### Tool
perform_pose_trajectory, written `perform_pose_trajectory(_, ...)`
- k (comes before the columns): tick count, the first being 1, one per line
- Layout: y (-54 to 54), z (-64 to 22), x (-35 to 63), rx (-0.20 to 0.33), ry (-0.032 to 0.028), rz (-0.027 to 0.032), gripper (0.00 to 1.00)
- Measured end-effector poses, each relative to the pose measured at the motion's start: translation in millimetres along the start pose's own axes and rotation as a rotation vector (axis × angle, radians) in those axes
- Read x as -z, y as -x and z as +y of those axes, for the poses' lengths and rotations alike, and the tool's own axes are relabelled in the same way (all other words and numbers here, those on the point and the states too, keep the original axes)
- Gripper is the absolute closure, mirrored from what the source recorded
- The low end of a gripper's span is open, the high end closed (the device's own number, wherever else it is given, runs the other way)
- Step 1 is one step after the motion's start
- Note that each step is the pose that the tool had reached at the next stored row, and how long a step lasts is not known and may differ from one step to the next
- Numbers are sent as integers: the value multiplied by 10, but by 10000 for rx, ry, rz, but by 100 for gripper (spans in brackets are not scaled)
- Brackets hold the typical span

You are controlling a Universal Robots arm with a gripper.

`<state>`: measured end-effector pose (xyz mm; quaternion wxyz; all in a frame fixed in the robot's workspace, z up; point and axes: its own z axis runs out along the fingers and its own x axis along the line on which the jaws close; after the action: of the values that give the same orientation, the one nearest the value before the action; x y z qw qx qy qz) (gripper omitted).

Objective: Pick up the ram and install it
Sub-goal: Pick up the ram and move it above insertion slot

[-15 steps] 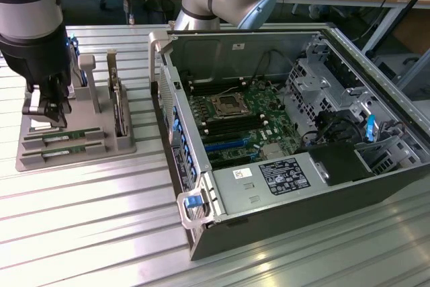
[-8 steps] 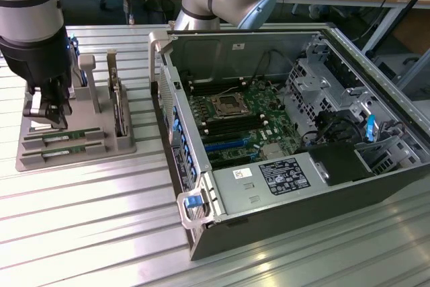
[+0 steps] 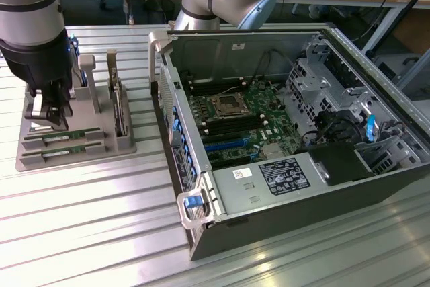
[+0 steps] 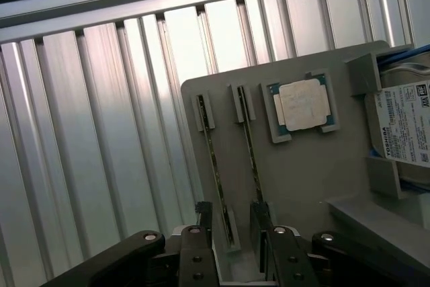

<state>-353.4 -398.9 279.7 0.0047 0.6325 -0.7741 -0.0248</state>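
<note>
One surface: a ribbed silver aluminium surface (image 3: 80, 233) carries everything, including the flat grey plastic holder (image 3: 75, 160).
Case: the open dark metal computer case (image 3: 282, 236) lies on its side beside the holder, on the exterior view's right. This probably keeps the green motherboard (image 3: 242, 122) facing up for reach from above.
Arm: the grey jointed robot arm (image 3: 30, 25) stands directly over the holder.
Tool: the black two-fingered tool (image 3: 50, 109) is low over the holder's slotted end, partly open and grasping nothing.
Hard drive: the boxy silver hard drive with a white label (image 4: 406, 122) lies flat in the holder's far bay.
Ram: the long thin green ram (image 4: 218, 179) stands on edge in a holder slot, likely so the fingers can straddle it. Its near end lies below the open jaws, with no contact visible.
Second stick: a matching green stick (image 4: 250, 152) stands in the neighbouring holder slot, ending below one finger.
Processor: the square silver processor chip (image 4: 304, 104) sits flat in the holder's recess.
</note>
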Motion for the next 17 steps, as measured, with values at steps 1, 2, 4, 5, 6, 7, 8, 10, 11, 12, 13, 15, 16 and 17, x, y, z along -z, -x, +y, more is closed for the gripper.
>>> perform_pose_trajectory(1, 0, 0, -5, 0, 0, 0, 64)
perform_pose_trajectory(2, 0, -1, -11, 0, 0, 0, 64)
perform_pose_trajectory(4, -1, -1, -19, 0, -1, 0, 64)
perform_pose_trajectory(5, -1, -1, -22, 0, 0, 0, 64)
perform_pose_trajectory(6, -1, -1, -29, 0, 0, 0, 64)
perform_pose_trajectory(7, -1, -2, -37, 0, 0, 0, 64)
perform_pose_trajectory(8, -1, -2, -44, 0, 0, 0, 64)
perform_pose_trajectory(10, -1, -3, -60, 0, 0, 0, 64)
perform_pose_trajectory(11, -2, -3, -67, 0, 0, 0, 64)
perform_pose_trajectory(12, -2, -3, -72, 0, 0, 0, 64)
perform_pose_trajectory(13, -2, -3, -76, 0, 0, 0, 64)
perform_pose_trajectory(15, -2, -4, -88, 0, 0, 0, 64)
perform_pose_trajectory(16, -2, -4, -93, 0, 0, 0, 64)
perform_pose_trajectory(17, -2, -4, -100, 0, 0, 0, 64)
